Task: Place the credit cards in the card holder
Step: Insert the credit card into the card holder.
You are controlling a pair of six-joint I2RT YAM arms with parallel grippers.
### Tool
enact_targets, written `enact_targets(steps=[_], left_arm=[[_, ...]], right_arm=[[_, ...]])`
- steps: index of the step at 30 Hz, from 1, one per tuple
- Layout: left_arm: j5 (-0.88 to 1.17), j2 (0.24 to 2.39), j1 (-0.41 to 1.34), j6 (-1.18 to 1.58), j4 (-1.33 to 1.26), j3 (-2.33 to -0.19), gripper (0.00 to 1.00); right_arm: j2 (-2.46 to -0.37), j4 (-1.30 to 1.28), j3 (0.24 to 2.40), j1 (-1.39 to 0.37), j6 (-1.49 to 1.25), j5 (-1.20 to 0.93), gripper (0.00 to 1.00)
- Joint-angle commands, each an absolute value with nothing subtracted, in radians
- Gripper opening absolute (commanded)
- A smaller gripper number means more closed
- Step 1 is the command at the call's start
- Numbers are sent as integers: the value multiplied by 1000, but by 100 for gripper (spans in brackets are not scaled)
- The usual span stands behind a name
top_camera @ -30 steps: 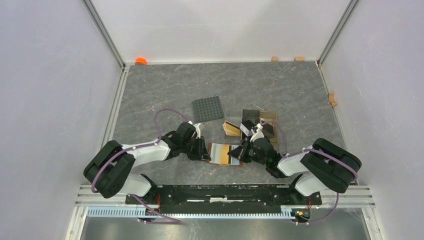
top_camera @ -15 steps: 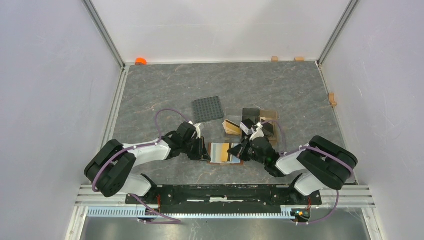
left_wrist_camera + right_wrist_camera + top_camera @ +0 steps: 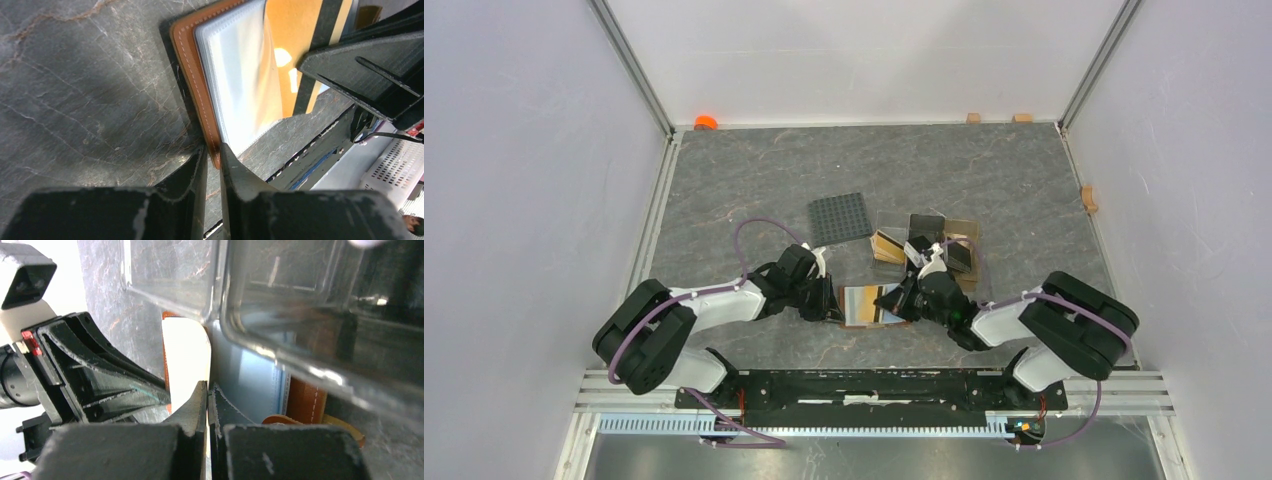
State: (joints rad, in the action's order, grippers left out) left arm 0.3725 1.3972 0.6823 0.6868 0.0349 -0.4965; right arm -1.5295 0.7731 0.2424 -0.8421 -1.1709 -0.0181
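Over the last second the left gripper (image 3: 213, 148) was closed onto the leather edge of the card holder (image 3: 871, 305), which lay open between both arms, while the right gripper (image 3: 208, 385) was kept shut at its clear sleeves (image 3: 240, 85), so the holder was judged steadied for loading.

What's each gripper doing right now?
Left gripper: jaws pinching the edge of the card holder.
Right gripper: jaws shut; any grip cannot be told.
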Motion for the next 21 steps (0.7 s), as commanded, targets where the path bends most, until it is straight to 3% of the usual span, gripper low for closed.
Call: enact_targets(steps=[1, 7, 21], left_arm=[[328, 1381, 689, 655, 60, -477, 22], [330, 1386, 689, 656, 56, -479, 21], [353, 1383, 689, 634, 41, -480, 20]], right_arm=[[-1448, 499, 191, -857, -1154, 37, 0], [-1386, 401, 201, -857, -1139, 61, 0], [-1565, 549, 266, -857, -1105, -118, 0]])
